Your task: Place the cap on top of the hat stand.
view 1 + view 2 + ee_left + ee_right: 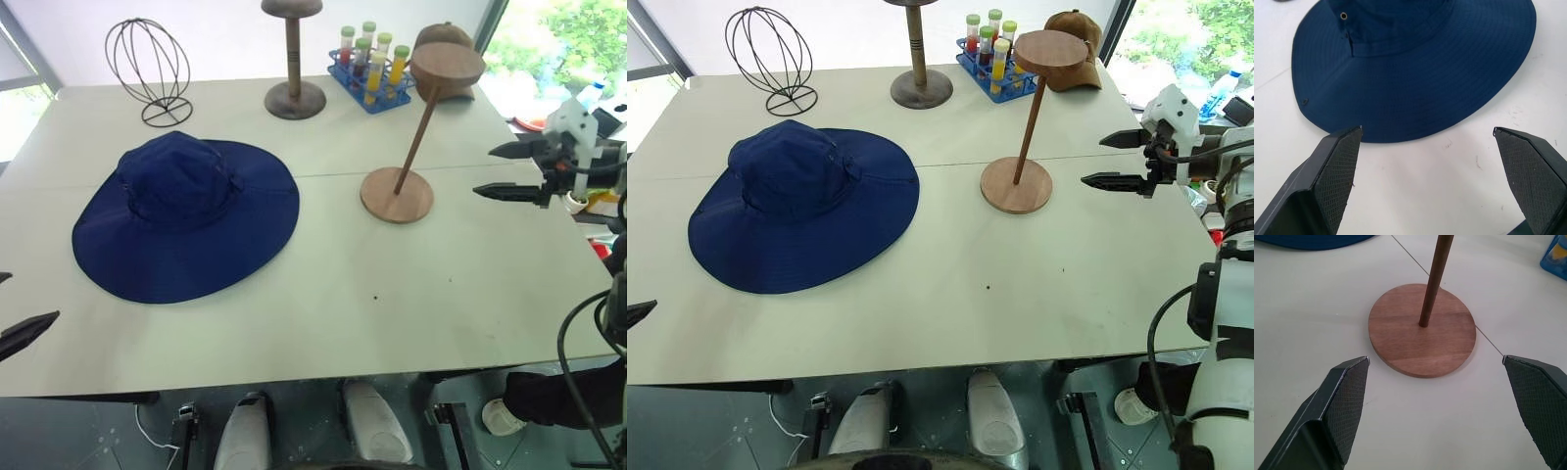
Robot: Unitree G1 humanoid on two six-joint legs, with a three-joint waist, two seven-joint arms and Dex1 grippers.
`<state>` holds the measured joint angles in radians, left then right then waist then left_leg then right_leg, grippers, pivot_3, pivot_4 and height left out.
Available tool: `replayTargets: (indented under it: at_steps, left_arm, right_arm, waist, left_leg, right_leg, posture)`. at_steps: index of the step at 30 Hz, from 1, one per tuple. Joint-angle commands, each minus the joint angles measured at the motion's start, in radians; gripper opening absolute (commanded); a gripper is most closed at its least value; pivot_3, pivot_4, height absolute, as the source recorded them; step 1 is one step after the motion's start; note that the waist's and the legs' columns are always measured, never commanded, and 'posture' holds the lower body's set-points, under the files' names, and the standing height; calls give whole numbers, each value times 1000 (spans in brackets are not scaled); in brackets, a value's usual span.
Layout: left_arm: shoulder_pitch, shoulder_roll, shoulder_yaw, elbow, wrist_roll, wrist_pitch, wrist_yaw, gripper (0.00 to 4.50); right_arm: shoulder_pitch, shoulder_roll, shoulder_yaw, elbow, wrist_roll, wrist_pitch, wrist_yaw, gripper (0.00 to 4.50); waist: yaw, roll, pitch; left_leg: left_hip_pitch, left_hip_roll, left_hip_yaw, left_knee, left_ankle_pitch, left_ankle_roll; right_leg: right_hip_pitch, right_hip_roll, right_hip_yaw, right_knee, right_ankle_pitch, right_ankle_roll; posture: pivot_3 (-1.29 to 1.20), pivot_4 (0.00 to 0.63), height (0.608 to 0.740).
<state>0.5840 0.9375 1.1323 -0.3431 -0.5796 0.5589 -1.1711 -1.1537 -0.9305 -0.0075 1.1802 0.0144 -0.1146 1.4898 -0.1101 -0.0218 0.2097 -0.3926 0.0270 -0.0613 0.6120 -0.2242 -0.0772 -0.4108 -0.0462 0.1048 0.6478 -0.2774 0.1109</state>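
On the pale table the cap is lying flat, well apart from the hat stand, with the left gripper and right gripper hovering fingers spread, so pinching the brim looks next.

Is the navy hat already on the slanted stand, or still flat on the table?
Still on the table. The cap lies spread flat, brim down, apart from the hat stand, whose disc top is bare.
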Motion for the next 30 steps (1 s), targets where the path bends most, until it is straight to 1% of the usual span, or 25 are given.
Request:
replayTargets:
  at_steps: [1,9,13,17,19,21,25,27,30]
  left_arm:
    - [-6,12,17,5,-1,-5,-13,4483]
    - [-30,18,14,-3,-9,32,-10,4483]
    - [-42,22,0,-17,-8,52,3,4483]
    - [-82,20,-40,-94,-12,43,31,4483]
    - [-102,22,-73,-147,-5,35,52,4483]
    - [-116,34,-125,-188,30,4,61,4483]
    - [-175,77,-266,-204,126,-92,91,4483]
    - [-202,100,-375,-190,204,-191,89,4483]
    - [-239,130,-512,-144,319,-346,83,4483]
  right_arm:
    - [-15,-28,-29,-14,14,-14,-3,4500]
    - [-25,-25,-37,-20,19,1,9,4500]
    - [-34,-22,-37,-13,20,49,11,4500]
    - [-22,-20,-42,-51,35,59,35,4500]
    - [-8,-23,-53,-100,65,90,83,4500]
    - [21,-30,-57,-181,112,145,118,4500]
    - [170,-71,-64,-487,276,354,125,4500]
    - [300,-102,-101,-705,360,484,125,4500]
    - [482,-137,-168,-980,450,623,101,4500]
  waist:
    - [0,0,0]
    - [-1,0,0]
    - [-2,0,0]
    - [-5,0,0]
    - [-6,0,0]
    - [-8,0,0]
    - [-5,0,0]
    - [2,0,0]
    - [12,1,0]
  left_leg:
    - [0,0,0,0,0,0]
    - [0,0,0,1,0,0]
    - [1,0,0,1,0,0]
    - [1,0,0,2,0,0]
    - [1,0,0,2,0,0]
    - [1,0,0,2,0,0]
    - [1,0,-1,1,0,0]
    - [1,0,-1,1,0,0]
    - [1,0,-1,2,0,0]
  right_leg:
    - [0,0,0,0,0,0]
    - [1,0,0,1,0,0]
    - [1,0,0,1,0,0]
    - [1,0,0,1,0,0]
    - [2,0,0,1,0,0]
    - [2,0,0,2,0,1]
    - [2,1,0,3,0,1]
    - [2,1,0,4,0,1]
    - [2,1,0,3,0,1]
  posture:
    - [0,150,740]
    - [0,150,740]
    - [0,150,740]
    - [0,150,740]
    - [0,150,740]
    - [0,150,740]
    - [0,150,740]
    - [0,150,740]
    - [0,150,740]
